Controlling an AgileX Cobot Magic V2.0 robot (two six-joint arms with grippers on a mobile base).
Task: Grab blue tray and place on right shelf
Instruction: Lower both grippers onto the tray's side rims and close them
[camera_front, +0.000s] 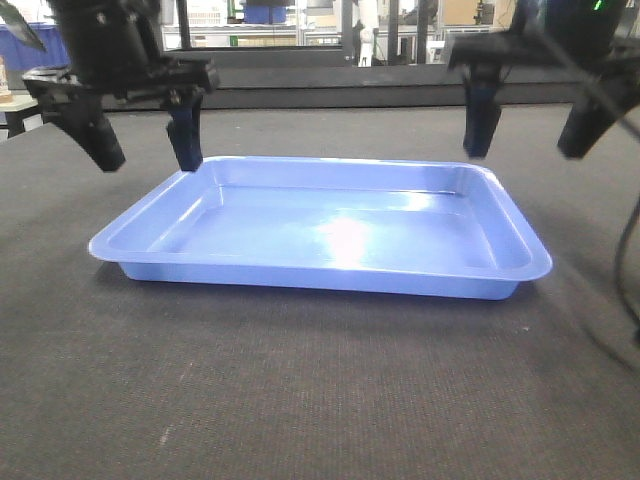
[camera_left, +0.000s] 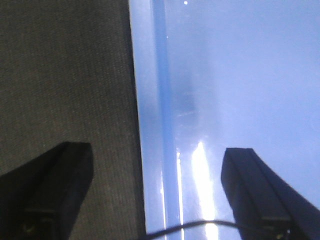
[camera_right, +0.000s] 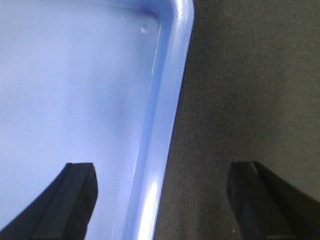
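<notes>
Left of the blue tray (camera_front: 330, 230): the left gripper (camera_front: 148, 158), a black two-fingered claw, hangs point-down at the tray's far left corner. It is spread wide and has nothing in it. The left wrist view shows the left gripper (camera_left: 157, 152) straddling the tray's left rim (camera_left: 150, 125). One finger (camera_left: 60, 190) is outside over the dark grey woven mat (camera_left: 65, 75), and the other (camera_left: 260, 195) is over the tray floor. I cannot tell whether either tip touches the plastic.

Centre: the blue tray is a shallow, wide rectangle of glossy periwinkle plastic with rounded corners and a flared, rolled rim. It lies flat on the mat (camera_front: 300, 400), empty and not lifted at either end.

Right of the tray: the right gripper (camera_front: 528, 150), a matching black claw, is likewise spread wide and empty at the far right corner. In the right wrist view the right gripper (camera_right: 162, 170) mirrors the left. Its inner finger (camera_right: 75, 200) is above the tray floor, and its outer finger (camera_right: 260, 205) is over the mat beyond the right rim (camera_right: 170, 100).

Progress, as I judge it: early. Both claws are lined up over opposite short rims, but neither has closed. Left to do are pinching each rim, lifting the tray level between the arms, carrying it and setting it down. The right shelf cannot be picked out anywhere beyond the tray, only indistinct frames far behind it.
</notes>
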